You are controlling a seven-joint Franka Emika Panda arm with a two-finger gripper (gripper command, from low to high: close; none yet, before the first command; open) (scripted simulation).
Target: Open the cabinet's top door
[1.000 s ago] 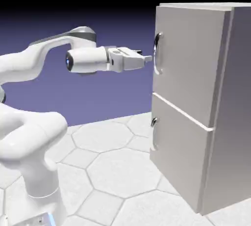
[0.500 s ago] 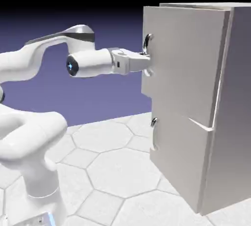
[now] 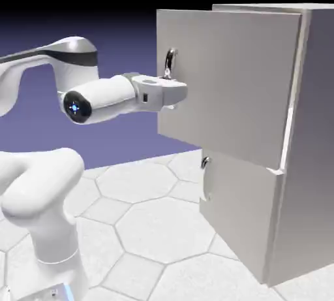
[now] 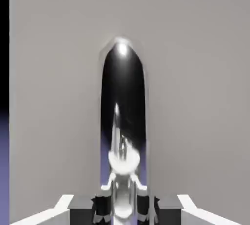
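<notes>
Silver handle [image 4: 123, 116] — end effector [image 4: 125, 212] clamped on it (lower door [image 3: 238, 211] shut).

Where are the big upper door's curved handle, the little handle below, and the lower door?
Upper handle [image 4: 122, 92]: hand view, its shiny curved bar.
Lower handle [image 3: 206, 162]: exterior view, its top end.
Lower door [image 3: 241, 208]: exterior view, its flat front.

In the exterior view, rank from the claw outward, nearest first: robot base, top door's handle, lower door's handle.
1. Top door's handle: right at the claw.
2. Lower door's handle: below, toward the view's right.
3. Robot base: far below, toward the view's left.
</notes>
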